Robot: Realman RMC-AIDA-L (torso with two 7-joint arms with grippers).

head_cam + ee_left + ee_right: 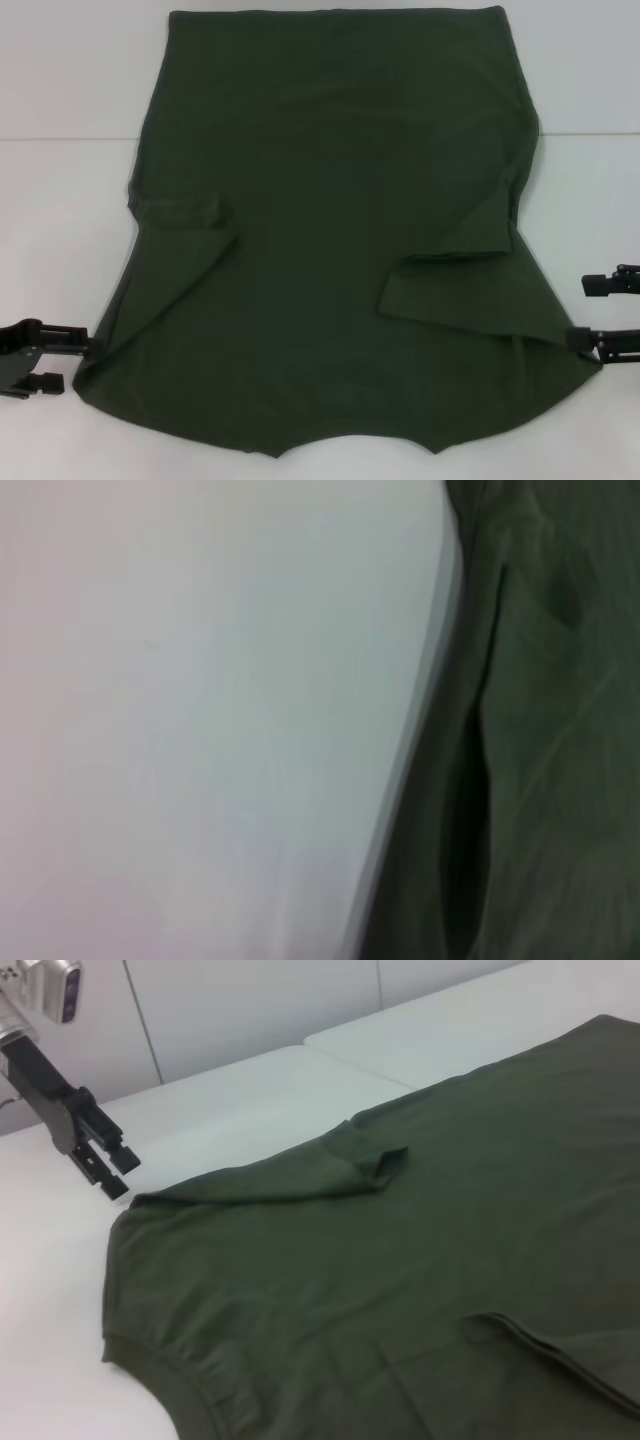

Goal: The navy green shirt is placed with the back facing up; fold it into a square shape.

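The navy green shirt (330, 250) lies flat on the white table, neckline toward me and hem at the far end. Both short sleeves are folded inward onto the body. My left gripper (72, 362) stands open at the near-left shoulder corner, its upper finger touching the fabric edge. In the right wrist view the left gripper (112, 1168) hangs just off that corner of the shirt (400, 1260). At the near-right shoulder corner my right gripper (580, 312) is open too, its lower finger above the cloth. The left wrist view shows only the shirt's edge (540, 760) beside bare table.
The white table (60, 230) runs past the shirt on both sides, with a seam line across it at the back. A pale wall (230, 1010) rises behind the table.
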